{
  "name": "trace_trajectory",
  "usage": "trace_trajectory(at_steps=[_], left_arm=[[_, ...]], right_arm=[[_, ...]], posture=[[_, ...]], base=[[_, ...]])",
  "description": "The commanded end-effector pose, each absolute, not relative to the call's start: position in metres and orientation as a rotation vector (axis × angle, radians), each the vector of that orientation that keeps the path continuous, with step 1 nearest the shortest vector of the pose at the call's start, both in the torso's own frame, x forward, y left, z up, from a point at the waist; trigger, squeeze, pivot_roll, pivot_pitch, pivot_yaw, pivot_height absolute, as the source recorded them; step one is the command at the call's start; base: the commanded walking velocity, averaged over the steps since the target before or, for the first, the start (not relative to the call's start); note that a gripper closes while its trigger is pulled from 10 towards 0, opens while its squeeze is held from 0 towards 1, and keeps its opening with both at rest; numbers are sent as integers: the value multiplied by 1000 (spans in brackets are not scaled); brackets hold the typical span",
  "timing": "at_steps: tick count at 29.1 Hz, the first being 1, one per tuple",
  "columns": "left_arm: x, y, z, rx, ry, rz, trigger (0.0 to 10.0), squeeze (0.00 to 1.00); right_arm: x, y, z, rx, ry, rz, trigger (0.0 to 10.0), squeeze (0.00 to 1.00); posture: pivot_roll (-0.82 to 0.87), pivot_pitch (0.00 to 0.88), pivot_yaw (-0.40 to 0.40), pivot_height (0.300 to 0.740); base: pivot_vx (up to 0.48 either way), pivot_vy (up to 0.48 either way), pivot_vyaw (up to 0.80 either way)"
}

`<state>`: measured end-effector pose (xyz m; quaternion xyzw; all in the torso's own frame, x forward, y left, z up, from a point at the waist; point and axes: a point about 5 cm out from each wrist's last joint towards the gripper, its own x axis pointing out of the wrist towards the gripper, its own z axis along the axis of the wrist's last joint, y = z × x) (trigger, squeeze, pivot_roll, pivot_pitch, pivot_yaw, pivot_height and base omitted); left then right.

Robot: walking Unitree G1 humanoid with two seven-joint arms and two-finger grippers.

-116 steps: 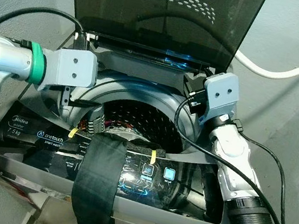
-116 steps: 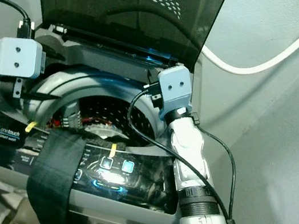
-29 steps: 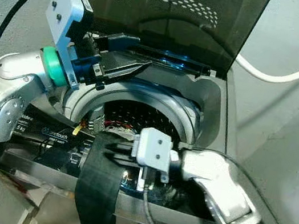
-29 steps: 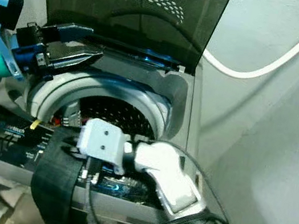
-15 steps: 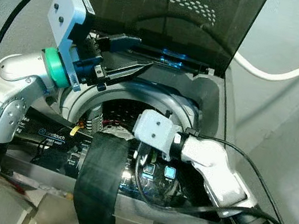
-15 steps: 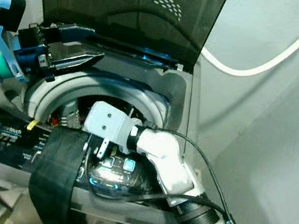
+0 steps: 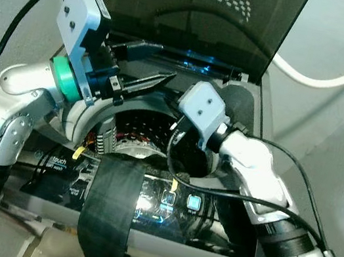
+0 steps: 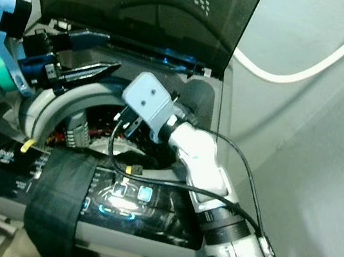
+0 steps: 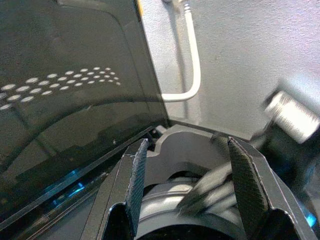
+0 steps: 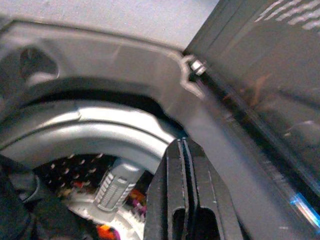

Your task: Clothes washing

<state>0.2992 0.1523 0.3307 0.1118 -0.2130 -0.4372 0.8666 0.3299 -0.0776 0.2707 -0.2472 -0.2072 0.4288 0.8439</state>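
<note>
You are looking down into a top-loading washing machine set in a corner of grey walls, with a white hose curving across the wall behind it. Your left gripper hangs above the back left of the tub opening, its two black fingers spread apart with nothing between them, pointing across toward the hinge of the raised dark lid. Your right gripper reaches in over the drum, and in the right wrist view its fingers lie pressed flat together, empty, above the grey tub ring; its camera housing sits over the right side of the opening. Below both, the perforated drum holds clothes at the bottom, seen as dark cloth with flecks of red, orange and white around a ribbed grey post, though you cannot make out single garments. Dark padding also lies at the front right of the ring, just under your right wrist. Nearer to you, the glossy control panel glows with blue lit buttons, a broad black strap runs over its front edge, and two yellow ties sit by the ring.
</note>
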Motion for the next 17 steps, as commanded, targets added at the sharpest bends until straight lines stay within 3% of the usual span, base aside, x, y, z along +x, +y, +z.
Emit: trace_trajectory(at_steps=[1,8,17], left_arm=[[297,152,331,244,-448,-930,10000,0],[286,161,333,275,-371,-907,10000,0],[277,178,350,346,-297,-805,10000,0]], right_arm=[[324,-84,277,-491,-453,940,10000,0],[307,-103,305,-469,-460,1004,10000,0],[273,-91,279,-395,-182,1263,10000,0]], posture=[[130,70,26,740],[118,67,47,740],[99,67,60,740]], base=[[0,0,0],[0,0,0],[0,0,0]])
